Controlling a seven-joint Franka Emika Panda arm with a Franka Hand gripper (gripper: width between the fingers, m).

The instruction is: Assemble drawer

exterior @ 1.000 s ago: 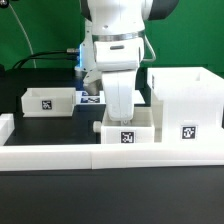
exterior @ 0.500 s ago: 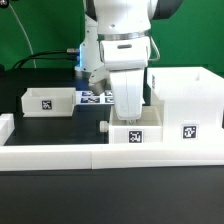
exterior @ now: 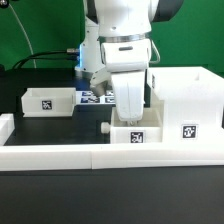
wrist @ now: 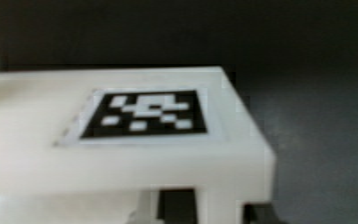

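A small white open-top tray (exterior: 135, 135) with a square tag on its front stands in the middle, just behind the border wall. My gripper (exterior: 133, 119) reaches down into it and is shut on its wall. In the wrist view the tagged face of the tray (wrist: 149, 115) fills the lower left of the picture, and my two dark fingertips (wrist: 176, 205) sit on either side of a white wall, with the gripper (wrist: 217, 208) closed on it. The tall box shell (exterior: 185, 100), also tagged, stands close on the exterior view's right of the tray. A second tagged tray (exterior: 45, 101) stands at the left.
The long low white border wall (exterior: 60, 155) runs across the front. The marker board (exterior: 93, 97) lies flat behind the arm. A green backdrop and cables are at the back left. The table top is black.
The gripper and the middle tray have shifted toward the exterior view's right, closer to the box shell. The left tray and the shell have not moved.
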